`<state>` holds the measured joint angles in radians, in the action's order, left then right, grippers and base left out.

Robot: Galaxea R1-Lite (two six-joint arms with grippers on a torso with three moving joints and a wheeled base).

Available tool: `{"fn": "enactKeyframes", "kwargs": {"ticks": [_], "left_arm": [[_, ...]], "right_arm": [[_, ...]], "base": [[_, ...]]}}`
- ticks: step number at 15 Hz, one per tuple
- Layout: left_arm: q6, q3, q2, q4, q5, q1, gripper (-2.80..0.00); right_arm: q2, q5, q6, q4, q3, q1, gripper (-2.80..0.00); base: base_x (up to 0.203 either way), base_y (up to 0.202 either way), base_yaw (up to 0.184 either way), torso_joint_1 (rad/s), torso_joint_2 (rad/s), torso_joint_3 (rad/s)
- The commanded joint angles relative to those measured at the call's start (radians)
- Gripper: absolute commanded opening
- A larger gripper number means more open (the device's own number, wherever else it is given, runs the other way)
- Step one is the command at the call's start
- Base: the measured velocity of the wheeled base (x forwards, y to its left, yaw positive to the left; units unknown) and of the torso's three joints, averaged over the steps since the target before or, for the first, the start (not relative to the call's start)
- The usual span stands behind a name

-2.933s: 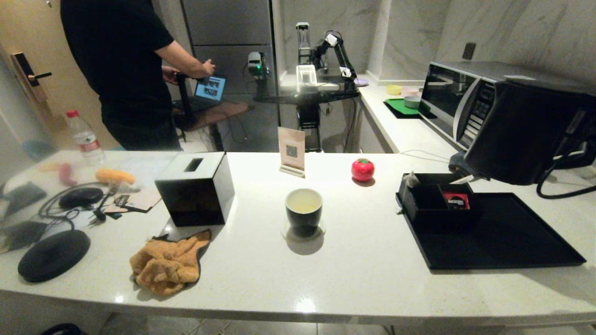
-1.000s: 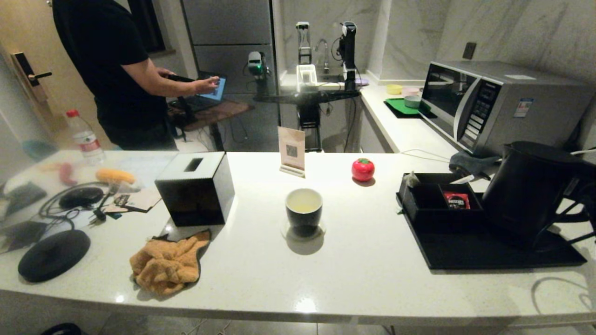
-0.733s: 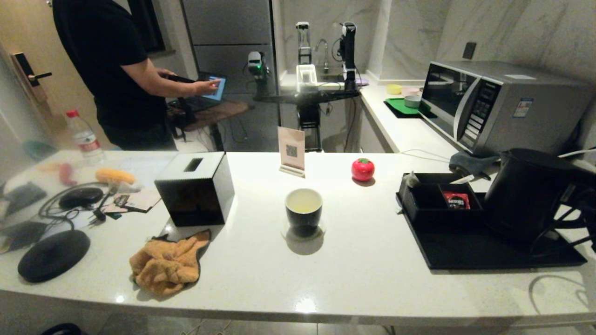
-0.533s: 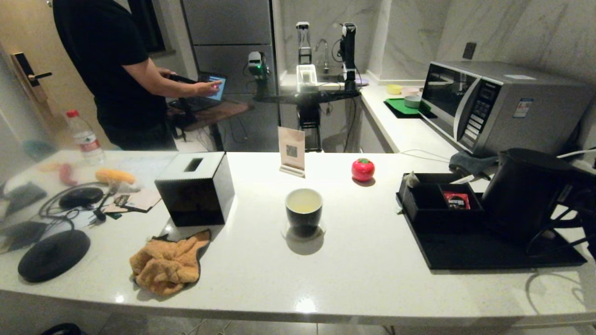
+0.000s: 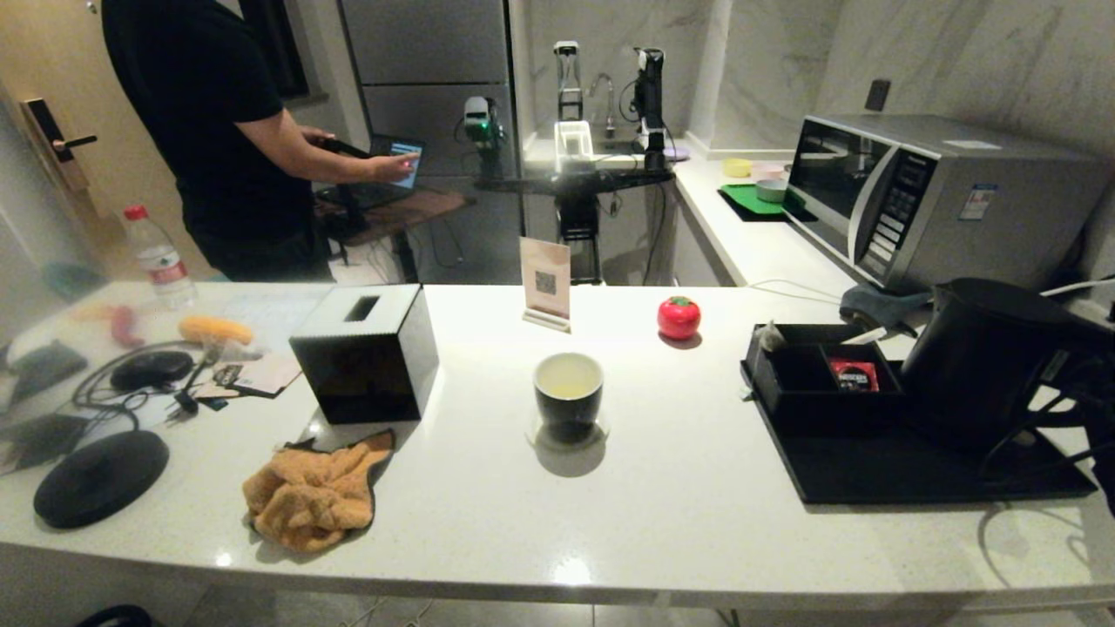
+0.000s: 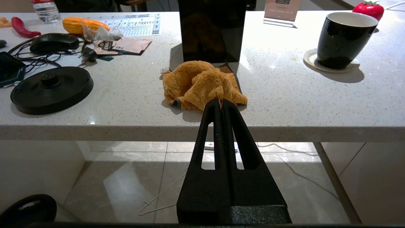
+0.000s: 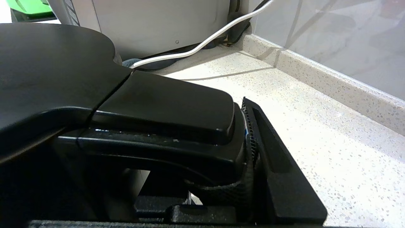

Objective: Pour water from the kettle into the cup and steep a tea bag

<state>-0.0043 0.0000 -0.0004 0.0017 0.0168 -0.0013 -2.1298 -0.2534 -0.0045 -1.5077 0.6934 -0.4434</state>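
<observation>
Since a few seconds back the kettle (image 5: 984,357) has come down out of the air at the right and now sits on the black tray (image 5: 871,470), just right of the compartment box (image 5: 819,374); over the last half second it has barely shifted.

Nearest to the robot, the left hand (image 6: 221,104) is parked below the tabletop (image 5: 679,514) edge, fingers pressed together on nothing, well left of the tray. Then the right hand (image 7: 250,148), closed round the kettle handle (image 7: 164,104) at the tray's right end. The cup (image 5: 568,392) stands on its coaster well left of the tray, already holding pale water (image 5: 568,380). The tea bag (image 5: 770,336) sticks up from the box's far left compartment.

What could go wrong: the hand has to come off that handle cleanly. If a finger catches on the way out, the kettle could tip or skid on the tray. After that comes a reach over the box wall for a tiny pouch. It's easy to pinch the wall, or the red packet (image 5: 854,374) next door. Dropping the bag in from too high could splash.

Hard to make out: the kettle's base, so I can't say it's fully settled. Only one finger of the right hand shows, the rest sits behind the handle. The bag's string or tag I can't see at all.
</observation>
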Motion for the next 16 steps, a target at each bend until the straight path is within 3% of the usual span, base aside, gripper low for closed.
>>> {"fn": "enactKeyframes", "kwargs": {"ticks": [1,11,12,16], "left_arm": [[0.0,0.0,0.0,0.0,0.0,0.0,-2.8],[0.0,0.0,0.0,0.0,0.0,0.0,-2.8],[0.0,0.0,0.0,0.0,0.0,0.0,-2.8],[0.0,0.0,0.0,0.0,0.0,0.0,-2.8]], "right_arm": [[-0.009,-0.001,-0.002,-0.013,-0.015,0.001,-2.8],[-0.004,-0.001,-0.002,-0.025,-0.055,0.003,-2.8],[-0.004,-0.001,0.0,-0.025,-0.058,0.003,0.0],[0.008,0.0,0.007,-0.025,-0.073,0.003,0.0]], "base": [[0.0,0.0,0.0,0.0,0.0,0.0],[0.0,0.0,0.0,0.0,0.0,0.0],[0.0,0.0,0.0,0.0,0.0,0.0],[0.0,0.0,0.0,0.0,0.0,0.0]]}}
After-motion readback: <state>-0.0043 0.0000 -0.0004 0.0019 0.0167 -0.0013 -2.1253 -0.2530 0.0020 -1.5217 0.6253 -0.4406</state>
